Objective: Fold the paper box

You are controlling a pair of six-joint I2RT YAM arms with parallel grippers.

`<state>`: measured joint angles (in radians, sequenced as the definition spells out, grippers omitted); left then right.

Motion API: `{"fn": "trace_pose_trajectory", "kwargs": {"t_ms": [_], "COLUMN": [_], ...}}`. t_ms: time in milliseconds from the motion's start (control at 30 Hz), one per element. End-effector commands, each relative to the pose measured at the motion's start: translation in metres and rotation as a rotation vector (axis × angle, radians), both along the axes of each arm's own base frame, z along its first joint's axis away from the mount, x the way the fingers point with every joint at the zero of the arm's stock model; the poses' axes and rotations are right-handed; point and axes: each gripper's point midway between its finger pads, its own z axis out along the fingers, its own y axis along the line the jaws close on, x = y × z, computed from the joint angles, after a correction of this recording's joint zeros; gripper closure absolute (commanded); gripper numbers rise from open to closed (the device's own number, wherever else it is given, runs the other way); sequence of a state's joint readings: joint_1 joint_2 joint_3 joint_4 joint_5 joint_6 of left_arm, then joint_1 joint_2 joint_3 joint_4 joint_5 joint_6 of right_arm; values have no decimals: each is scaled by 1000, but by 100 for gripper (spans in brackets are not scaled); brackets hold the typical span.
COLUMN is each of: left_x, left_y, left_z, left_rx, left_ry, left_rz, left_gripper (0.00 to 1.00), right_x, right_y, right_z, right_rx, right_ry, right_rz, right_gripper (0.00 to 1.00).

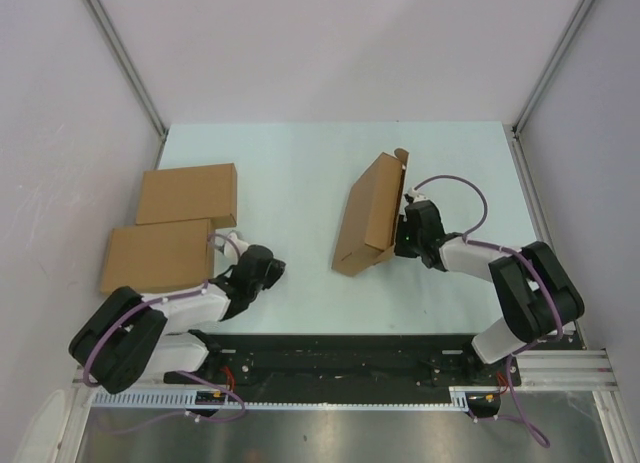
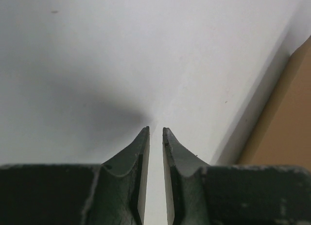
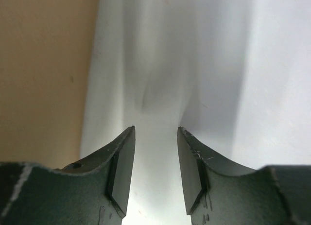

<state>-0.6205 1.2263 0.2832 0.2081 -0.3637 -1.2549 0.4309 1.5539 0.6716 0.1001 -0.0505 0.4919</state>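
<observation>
The paper box is a brown cardboard mailer, folded up and standing tilted on the table right of centre, with a small flap sticking up at its far end. My right gripper is close beside the box's right side, open and empty. In the right wrist view its jaws stand apart over bare table, with the box's brown face on the left. My left gripper is moving low near the table, apart from the box. Its jaws are almost together with nothing between them.
Two finished flat brown boxes lie at the table's left edge, next to my left arm. A brown cardboard edge shows at the right of the left wrist view. Metal frame posts and grey walls enclose the pale table.
</observation>
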Motion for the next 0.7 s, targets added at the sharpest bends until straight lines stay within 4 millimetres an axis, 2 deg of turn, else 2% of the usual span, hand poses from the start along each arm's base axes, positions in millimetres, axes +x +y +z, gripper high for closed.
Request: {"fn": "trace_pose_trajectory", "kwargs": {"t_ms": [0,33,67,100,133,167,200,233,267,300,367,400,467,667], "left_x": [36,41,53,58,63,75,80,84,93,97,105,106,108,106], "left_y": [-19,-22,-31,-35,-41,-51,-55,-61,-73,-79,-95,-99,-108,-113], "left_z": [36,37,52,57,56,71,65,67,78,70,74,64,63,54], "left_rx": [-19,-11,-29,-34,-28,-45,-34,-37,-61,-52,-80,-77,-108,-121], "left_ry": [-88,-87,-117,-125,-121,-153,-136,-135,-153,-138,-136,-114,-102,-85], "left_rz": [7,0,-4,-8,-24,-36,-45,-56,-83,-100,-139,-149,-171,-188], "left_gripper": [78,78,78,77,77,77,77,77,77,77,77,78,78,78], "right_x": [-20,-17,-15,-13,-7,-3,0,6,9,11,18,19,22,26], "right_y": [-26,-26,-26,-25,-22,-21,-19,-15,-13,-12,-6,-4,-1,2], "right_z": [-4,2,12,17,27,35,40,51,53,54,62,62,66,69], "right_rx": [-119,-119,-112,-108,-99,-93,-87,-81,-83,-85,-80,-82,-79,-67], "right_ry": [70,55,35,23,2,-11,-18,-40,-44,-45,-58,-57,-64,-78], "right_rz": [-37,-41,-44,-48,-50,-52,-49,-46,-42,-41,-32,-28,-25,-19], "right_gripper": [53,52,52,52,51,52,51,51,51,51,51,51,51,50]}}
